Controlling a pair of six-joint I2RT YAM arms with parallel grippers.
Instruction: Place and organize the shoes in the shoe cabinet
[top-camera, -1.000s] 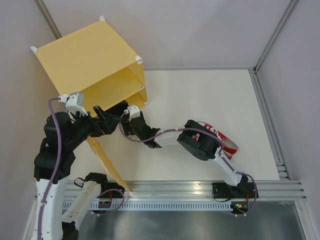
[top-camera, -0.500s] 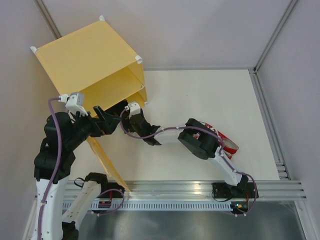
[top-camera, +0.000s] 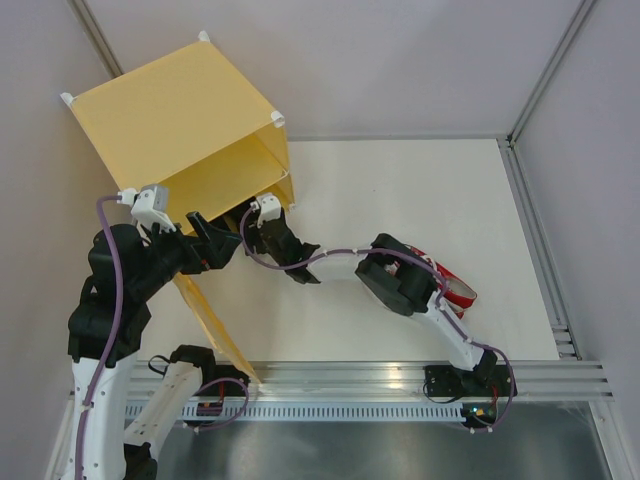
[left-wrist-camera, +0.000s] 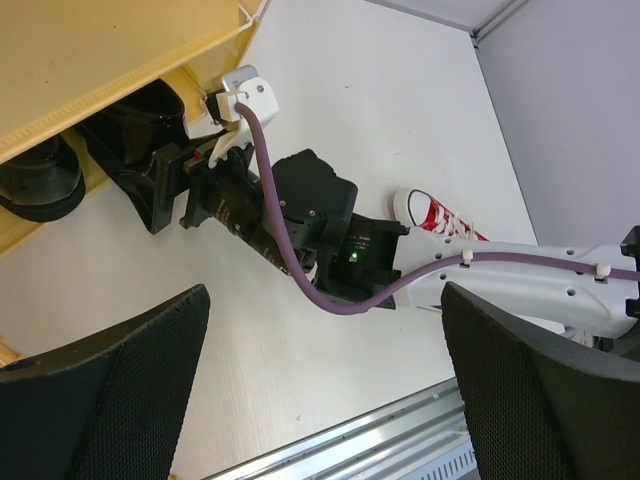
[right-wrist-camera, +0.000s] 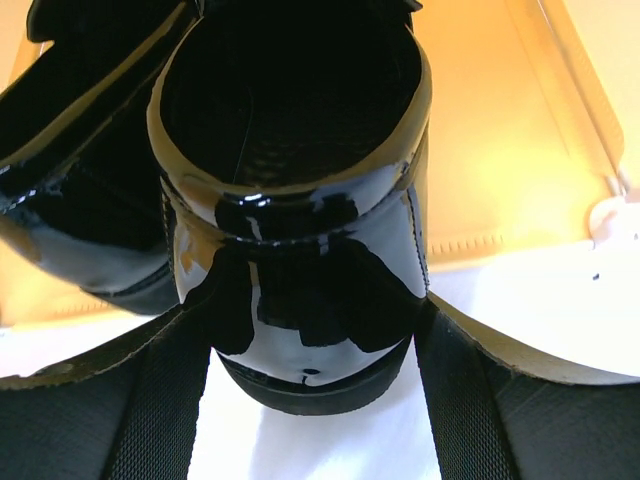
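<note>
Black loafer (right-wrist-camera: 300, 240), heel clasped in right tool (right-wrist-camera: 308, 315), at shoe cabinet (right-wrist-camera: 500, 130) mouth

The black loafer (right-wrist-camera: 300, 250) is glossy, mirror-smooth leather; the shoe cabinet (top-camera: 170, 110) is smooth matt yellow plastic sheet with white plastic corner connectors (top-camera: 277, 119); the sneaker (left-wrist-camera: 455, 222) is red canvas with a smooth white toe cap; the table (top-camera: 420, 190) is matt white; the rail (top-camera: 400, 375) is brushed metal.

shoe cabinet (top-camera: 175, 110): yellow, far left, door open | black loafers (right-wrist-camera: 300, 270): side by side, lower compartment mouth | red sneaker (top-camera: 455, 285): table, right
</note>
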